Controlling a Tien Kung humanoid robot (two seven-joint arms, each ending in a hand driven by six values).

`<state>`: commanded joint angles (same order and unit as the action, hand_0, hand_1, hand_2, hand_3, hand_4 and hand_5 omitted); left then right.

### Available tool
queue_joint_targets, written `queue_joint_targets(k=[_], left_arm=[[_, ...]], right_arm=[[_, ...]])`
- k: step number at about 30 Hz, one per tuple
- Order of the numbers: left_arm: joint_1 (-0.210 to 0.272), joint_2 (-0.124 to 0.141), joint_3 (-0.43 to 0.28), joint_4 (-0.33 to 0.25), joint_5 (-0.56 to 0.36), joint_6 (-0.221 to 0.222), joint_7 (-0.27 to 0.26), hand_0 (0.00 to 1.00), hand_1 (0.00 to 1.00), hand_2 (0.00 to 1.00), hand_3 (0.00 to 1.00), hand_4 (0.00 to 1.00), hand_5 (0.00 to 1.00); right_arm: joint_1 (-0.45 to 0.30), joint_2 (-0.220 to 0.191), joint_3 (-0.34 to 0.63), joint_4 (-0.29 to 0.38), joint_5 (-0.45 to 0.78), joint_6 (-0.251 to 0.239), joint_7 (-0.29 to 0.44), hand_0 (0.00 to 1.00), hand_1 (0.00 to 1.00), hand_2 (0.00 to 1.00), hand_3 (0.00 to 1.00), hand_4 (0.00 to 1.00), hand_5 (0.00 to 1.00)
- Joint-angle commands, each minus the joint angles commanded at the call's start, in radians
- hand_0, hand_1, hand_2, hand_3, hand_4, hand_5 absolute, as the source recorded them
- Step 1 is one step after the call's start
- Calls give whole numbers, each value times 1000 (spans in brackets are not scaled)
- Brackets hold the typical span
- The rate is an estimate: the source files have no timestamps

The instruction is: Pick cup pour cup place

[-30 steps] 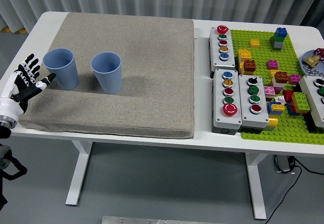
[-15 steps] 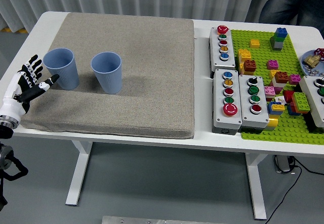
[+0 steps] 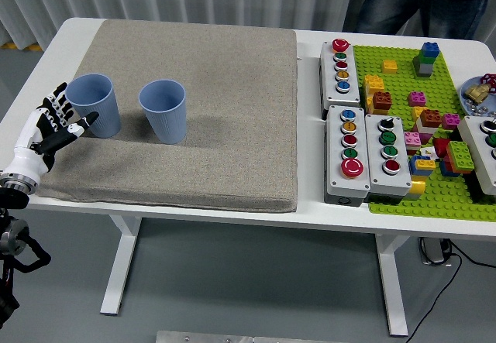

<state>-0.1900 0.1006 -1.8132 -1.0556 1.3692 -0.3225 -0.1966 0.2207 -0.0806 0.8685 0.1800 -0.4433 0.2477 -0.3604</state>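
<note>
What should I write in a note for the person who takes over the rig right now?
Left hand: open, fingers spread, beside the left blue cup, holding nothing.
Right hand: not in view.
Both cups stand upright on the grey mat; the right blue cup is apart from the left one.
A person stands at the far right side of the table.
Done: nothing yet.
Left: grasp a cup, pour into the other, set it down.

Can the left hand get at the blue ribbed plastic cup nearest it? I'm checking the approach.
Probably yes: the left hand is open right beside the blue ribbed plastic cup, nothing between them; the second blue cup stands clear.
</note>
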Motion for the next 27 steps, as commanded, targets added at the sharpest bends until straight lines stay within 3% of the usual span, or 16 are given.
queue_joint_targets(k=[27], left_arm=[[-14,-2,1,31,47,6,1,985,975,998,998,941,243]], right_arm=[[-12,6,2,0,-4,1,1,746,699,757,611,85,294]])
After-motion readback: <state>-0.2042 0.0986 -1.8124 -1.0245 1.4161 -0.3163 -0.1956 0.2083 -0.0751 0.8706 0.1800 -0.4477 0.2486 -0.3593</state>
